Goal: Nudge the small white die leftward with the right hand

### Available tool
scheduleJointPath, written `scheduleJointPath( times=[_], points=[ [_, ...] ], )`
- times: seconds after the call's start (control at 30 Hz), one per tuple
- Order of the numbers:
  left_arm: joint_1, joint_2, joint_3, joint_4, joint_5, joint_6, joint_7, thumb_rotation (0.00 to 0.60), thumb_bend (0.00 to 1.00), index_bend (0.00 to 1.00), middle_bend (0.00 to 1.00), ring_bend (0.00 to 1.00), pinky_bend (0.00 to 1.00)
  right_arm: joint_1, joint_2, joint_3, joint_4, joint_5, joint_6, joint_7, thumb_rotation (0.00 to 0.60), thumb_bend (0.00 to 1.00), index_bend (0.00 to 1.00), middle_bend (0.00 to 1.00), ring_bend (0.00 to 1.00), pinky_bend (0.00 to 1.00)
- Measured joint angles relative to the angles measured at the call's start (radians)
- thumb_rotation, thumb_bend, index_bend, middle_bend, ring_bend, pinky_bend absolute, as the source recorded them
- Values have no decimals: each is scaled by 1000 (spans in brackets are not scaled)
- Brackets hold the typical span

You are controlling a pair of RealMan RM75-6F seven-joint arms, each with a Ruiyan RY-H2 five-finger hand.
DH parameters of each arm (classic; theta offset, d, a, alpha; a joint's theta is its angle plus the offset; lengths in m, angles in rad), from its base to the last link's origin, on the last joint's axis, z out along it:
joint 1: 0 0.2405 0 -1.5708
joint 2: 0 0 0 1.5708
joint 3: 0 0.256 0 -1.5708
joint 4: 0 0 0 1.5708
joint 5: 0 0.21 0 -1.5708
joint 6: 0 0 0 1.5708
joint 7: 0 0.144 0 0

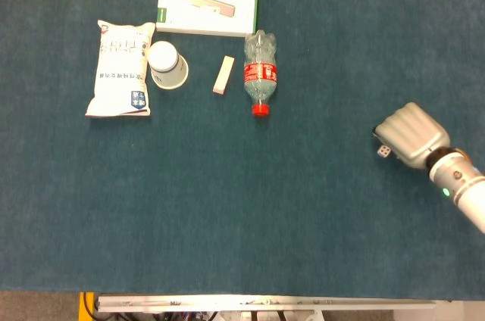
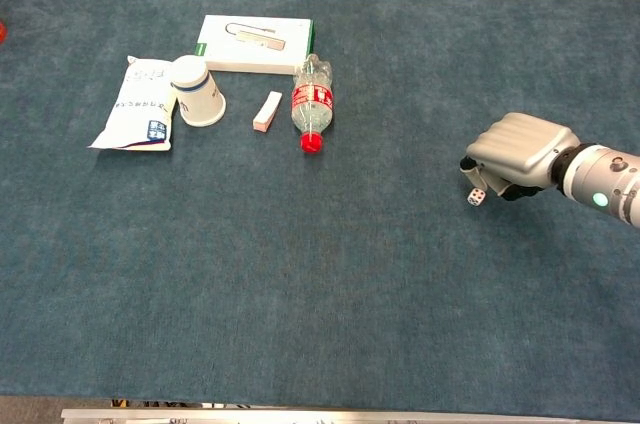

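Observation:
The small white die (image 1: 385,152) (image 2: 477,196) lies on the blue cloth at the right side of the table. My right hand (image 1: 409,135) (image 2: 516,151) hangs right over it, fingers curled in, its fingertips at the die's right and top side. Whether the fingers touch the die I cannot tell. The hand holds nothing. My left hand shows in neither view.
At the far left lie a white snack bag (image 1: 121,68), an upside-down paper cup (image 1: 167,65), a small cream block (image 1: 223,74), a plastic bottle with a red cap (image 1: 261,71) and a white box (image 1: 208,4). The table's front edge (image 1: 265,303) runs along the bottom.

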Motion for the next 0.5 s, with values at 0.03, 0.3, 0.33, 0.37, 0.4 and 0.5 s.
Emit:
scheduleJointPath(
  times=[0.03,0.3,0.33,0.37,0.4,0.5],
  points=[
    [1,1,-1,0,0,0,-1,600,230,279,265,196,337,3,-1,-3,-2,3,4,-1,600,994,505,1000,1000,979],
    [7,6,-6,-4,-5,4,-3,600,230,279,269,196,337,17,5,-27,-30,0,28,11,600,994,505,1000,1000,979],
    [7,6,-7,-3,-7,4,-4,600,230,279,270,195,337,18,7,-30,-33,-2,31,14,600,994,505,1000,1000,979],
    [7,6,-8,-2,-8,4,-4,600,230,279,270,195,337,19,10,-34,-38,-5,35,17,600,994,505,1000,1000,979],
    [8,6,-9,-2,-9,4,-5,600,230,279,271,195,337,20,11,-37,-42,-7,38,19,600,994,505,1000,1000,979],
    [10,8,-11,-1,-13,6,-5,600,230,279,273,195,337,22,15,-47,-49,-14,42,26,600,994,505,1000,1000,978]
  ],
)
